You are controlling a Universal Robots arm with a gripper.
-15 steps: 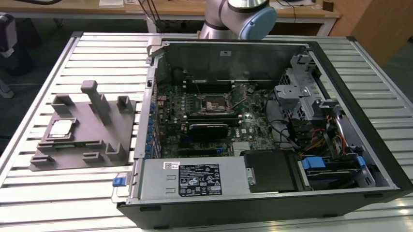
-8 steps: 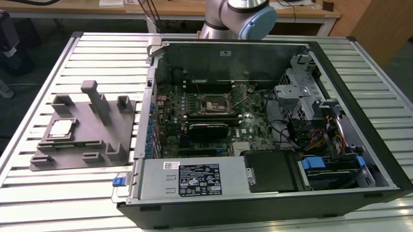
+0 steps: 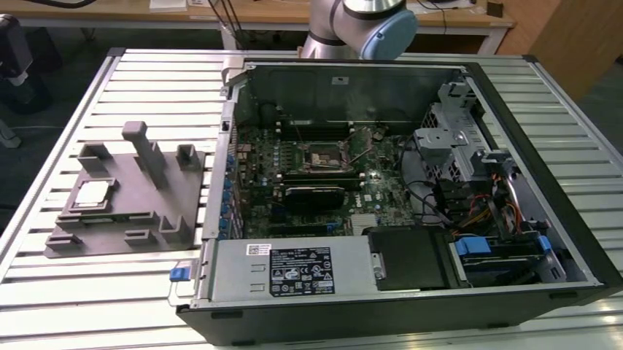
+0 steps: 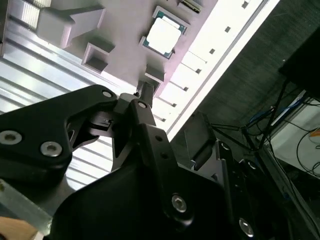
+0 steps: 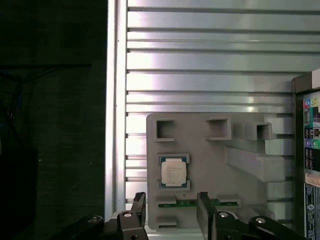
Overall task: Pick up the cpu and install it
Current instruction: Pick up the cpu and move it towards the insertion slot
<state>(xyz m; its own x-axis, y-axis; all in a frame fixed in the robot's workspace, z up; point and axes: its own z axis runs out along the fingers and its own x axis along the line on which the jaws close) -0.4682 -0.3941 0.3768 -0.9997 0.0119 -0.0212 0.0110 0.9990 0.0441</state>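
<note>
Hovering over the grey fixture block [image 5: 210,150], the pincer [image 5: 171,212] is released: in the first wrist view its two black fingers [image 5: 139,207] stand apart with nothing between them, their tips overlapping the block's nearest edge. Just beyond the gap lies the cpu [image 5: 174,173] — flat in a square recess of the block, shiny metal top up, untouched. It is square, so no long axis shows; its sides run parallel to the block's edges and to the slats of the tabletop [image 5: 200,50]. In the second wrist view the chip's top glares white, its detail lost, and the pincer's dark linkage covers part of the block. In the exterior view the block sits on the tabletop at the exterior view's left, just beside the open computer case [image 3: 409,182] — the cpu a small pale square on it. The arm [image 3: 355,25] is cut off at that picture's left edge.
</note>
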